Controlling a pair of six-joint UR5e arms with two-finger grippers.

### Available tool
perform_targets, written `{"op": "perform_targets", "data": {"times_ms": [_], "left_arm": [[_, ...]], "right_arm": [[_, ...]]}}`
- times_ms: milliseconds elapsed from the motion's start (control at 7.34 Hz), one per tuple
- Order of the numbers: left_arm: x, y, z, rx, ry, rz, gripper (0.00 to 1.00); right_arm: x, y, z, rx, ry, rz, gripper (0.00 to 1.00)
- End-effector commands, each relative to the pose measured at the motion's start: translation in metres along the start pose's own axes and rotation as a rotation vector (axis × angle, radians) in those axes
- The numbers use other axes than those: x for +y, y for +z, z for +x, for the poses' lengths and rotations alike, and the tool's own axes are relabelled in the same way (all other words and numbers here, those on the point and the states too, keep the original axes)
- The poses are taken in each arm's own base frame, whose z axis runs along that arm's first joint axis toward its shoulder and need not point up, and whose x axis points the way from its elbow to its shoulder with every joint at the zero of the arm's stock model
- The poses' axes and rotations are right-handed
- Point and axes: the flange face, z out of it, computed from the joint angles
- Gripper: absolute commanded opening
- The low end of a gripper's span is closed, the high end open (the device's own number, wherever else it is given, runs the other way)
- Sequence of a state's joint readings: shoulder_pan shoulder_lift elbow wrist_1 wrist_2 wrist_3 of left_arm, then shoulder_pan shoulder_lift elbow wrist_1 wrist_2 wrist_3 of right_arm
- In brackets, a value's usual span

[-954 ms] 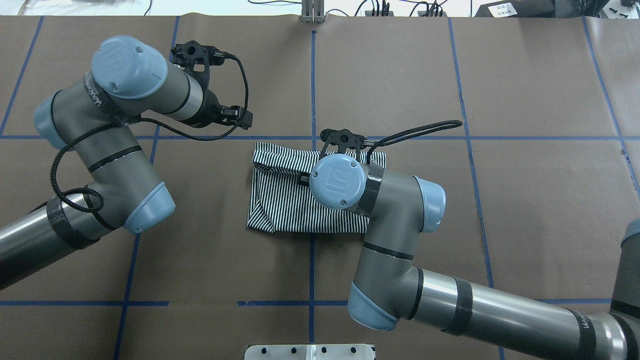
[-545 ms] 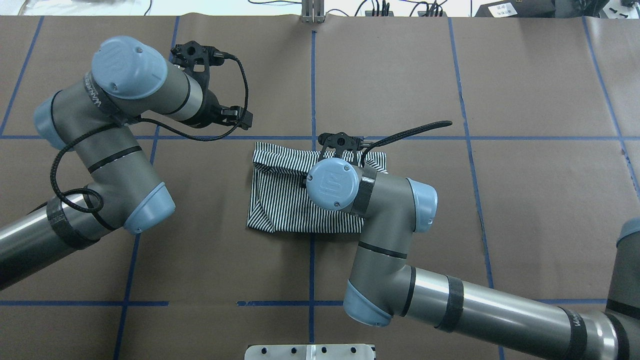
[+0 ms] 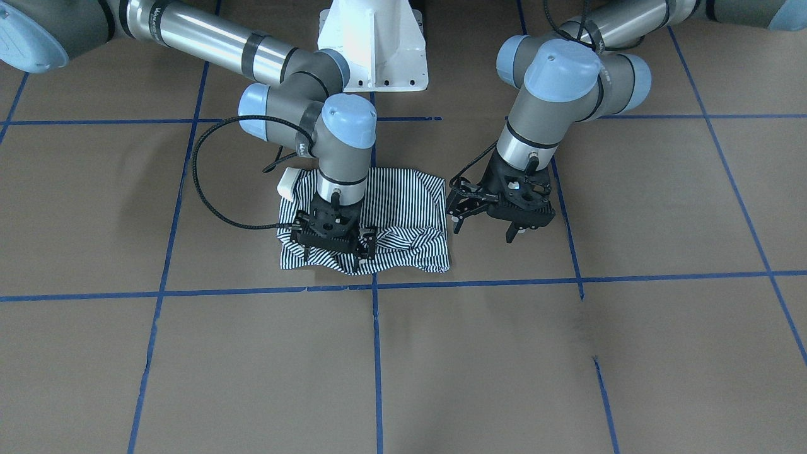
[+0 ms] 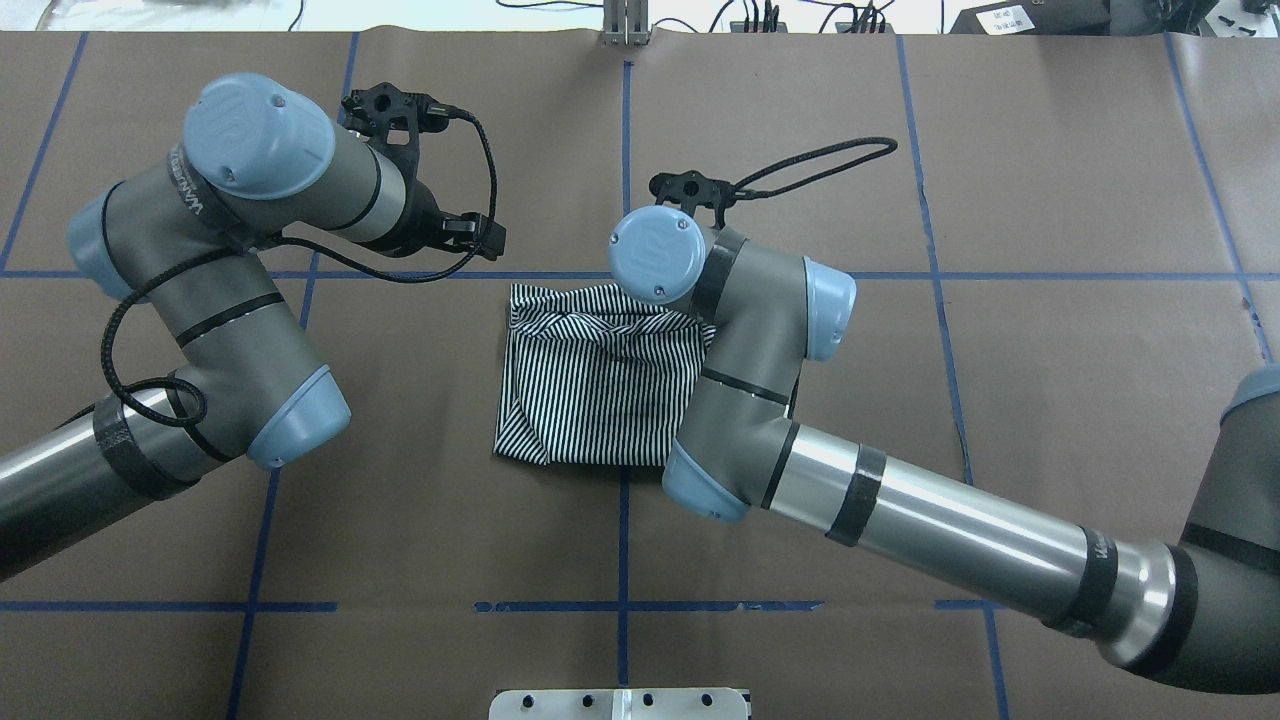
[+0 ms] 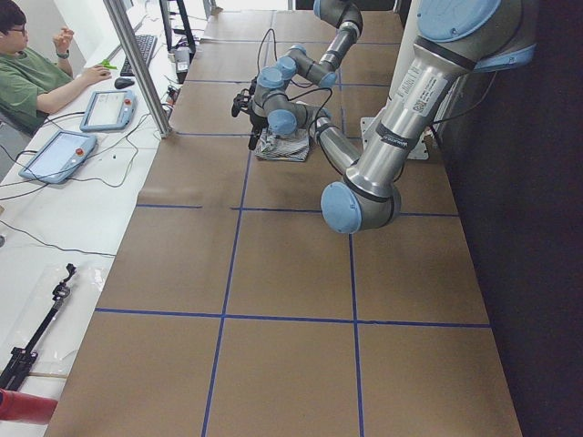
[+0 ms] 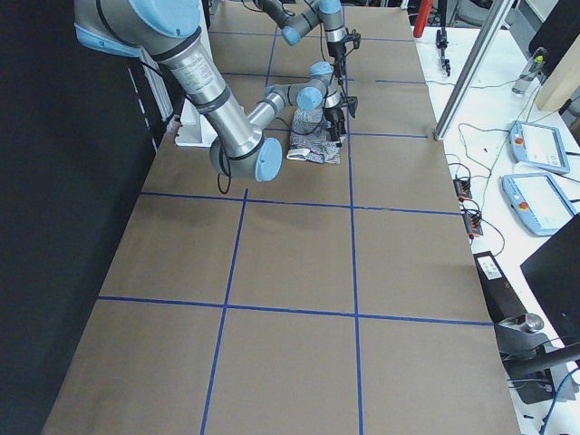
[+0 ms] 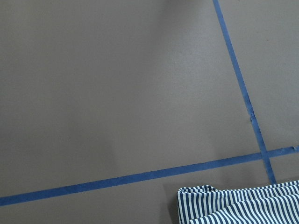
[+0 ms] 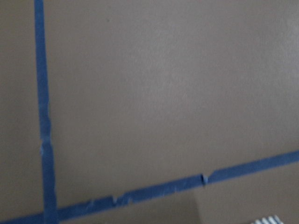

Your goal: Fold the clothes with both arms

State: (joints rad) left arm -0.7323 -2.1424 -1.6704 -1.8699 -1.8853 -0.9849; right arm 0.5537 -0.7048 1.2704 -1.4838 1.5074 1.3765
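The striped polo shirt point(image 3: 403, 202) lies folded into a small rectangle on the brown table, also seen from overhead point(image 4: 590, 390). A bit of cream collar point(image 3: 287, 183) sticks out at its side. My right gripper point(image 3: 334, 252) points down over the shirt's far edge, open and empty just above the fabric there; in the overhead view the wrist hides it. My left gripper point(image 3: 482, 227) is open and empty, hovering just beside the shirt's other side, apart from it. The left wrist view shows a shirt corner point(image 7: 243, 205). The right wrist view shows mostly bare table.
Blue tape lines point(image 4: 625, 150) grid the brown table cover. The white pedestal base point(image 3: 372, 44) stands at the robot's side. A metal bracket point(image 4: 620, 705) sits at the far edge. An operator point(image 5: 36, 73) sits at a side desk with tablets.
My right wrist has swung away from the robot, toward the shirt's far edge, and its cable loop moved with it. The shirt's far edge has gone from flat to rumpled. The left arm has not moved.
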Motion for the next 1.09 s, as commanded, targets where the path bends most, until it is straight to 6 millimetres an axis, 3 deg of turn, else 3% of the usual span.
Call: {"op": "perform_targets", "data": {"times_ms": [0, 136, 273, 409, 545, 818, 954], "left_arm": [[0.000, 0.001, 0.000, 0.000, -0.001, -0.001, 1.00], [0.002, 0.002, 0.001, -0.001, -0.011, -0.004, 1.00], [0.002, 0.006, 0.006, -0.002, -0.059, -0.010, 1.00], [0.025, 0.019, 0.028, 0.009, -0.097, -0.039, 1.00], [0.058, 0.035, 0.064, 0.008, -0.112, -0.055, 1.00], [0.105, 0.068, 0.105, -0.022, -0.120, -0.049, 1.00], [0.105, 0.081, 0.120, -0.033, -0.124, -0.057, 1.00]], "right_arm": [[-0.081, 0.032, 0.028, 0.050, 0.002, 0.029, 1.00], [-0.116, 0.022, 0.040, 0.032, 0.025, -0.004, 1.00], [-0.139, 0.014, 0.048, 0.011, 0.014, -0.036, 1.00], [-0.140, 0.010, 0.047, -0.002, 0.009, -0.038, 1.00], [-0.139, 0.006, 0.044, -0.018, 0.008, -0.049, 1.00], [-0.138, 0.003, 0.046, -0.027, 0.006, -0.049, 1.00], [-0.138, 0.000, 0.046, -0.032, 0.009, -0.045, 1.00]]}}
